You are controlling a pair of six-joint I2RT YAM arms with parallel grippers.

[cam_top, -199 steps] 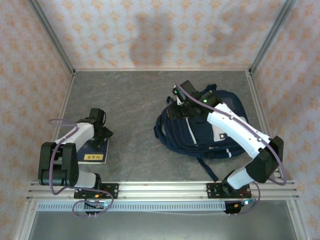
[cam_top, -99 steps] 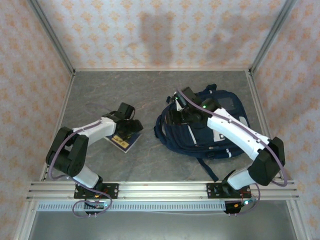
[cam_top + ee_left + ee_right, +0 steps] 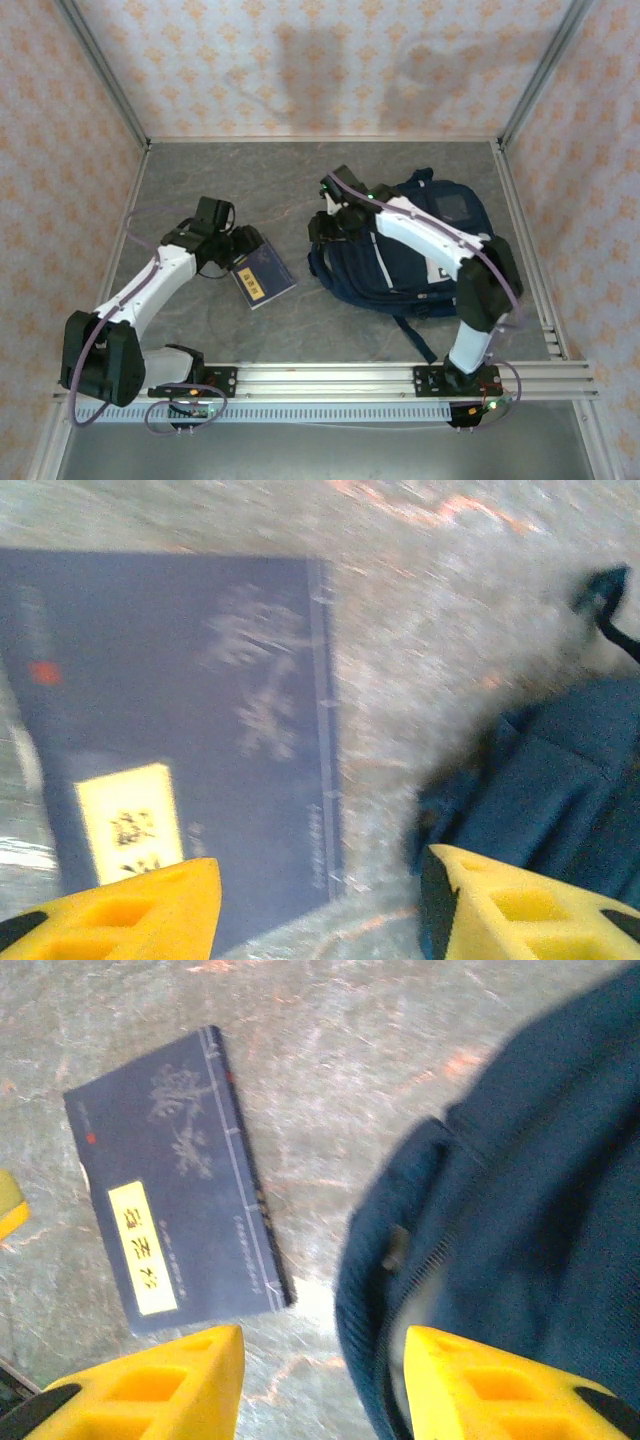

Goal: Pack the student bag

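The student bag (image 3: 425,250), a big dark navy backpack with white stripes, lies flat on the right of the table. A dark blue book (image 3: 262,276) with a yellow label lies to its left. My left gripper (image 3: 238,247) hovers at the book's far-left corner. In the left wrist view its yellow fingers (image 3: 130,910) stand open over the book (image 3: 170,730), with the bag (image 3: 560,790) at the right. My right gripper (image 3: 328,220) is open at the bag's left edge. In the right wrist view it (image 3: 320,1385) straddles the bag's zipped rim (image 3: 400,1290), and the book (image 3: 170,1220) lies to the left.
Patterned walls and metal rails (image 3: 110,90) close in the grey stone-patterned table (image 3: 230,180) on three sides. A dark bag strap (image 3: 415,335) trails toward the near rail. Bare table lies between book and bag.
The book has been carried from the near left toward the middle and now lies free, turned. My left gripper has backed off it, narrower than before. My right gripper has shifted left to the bag's edge.
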